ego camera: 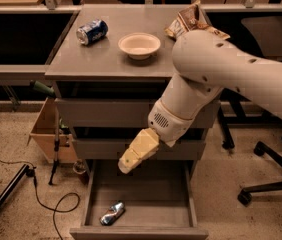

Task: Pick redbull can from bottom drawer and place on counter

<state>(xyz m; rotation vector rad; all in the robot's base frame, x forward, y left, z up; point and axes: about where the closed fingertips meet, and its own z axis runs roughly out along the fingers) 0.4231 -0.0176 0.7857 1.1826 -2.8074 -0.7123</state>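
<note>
The redbull can (112, 213), slim and silver-blue, lies on its side in the front left of the open bottom drawer (141, 229). My gripper (127, 163) points down and to the left, just above the drawer's back, up and to the right of the can and apart from it. The grey counter (96, 59) tops the cabinet above.
On the counter lie a blue soda can (92, 32) on its side, a white bowl (139, 45) and a snack bag (191, 21). A cardboard box (48, 134) and cables sit on the floor at the left. An office chair base (271, 184) is at the right.
</note>
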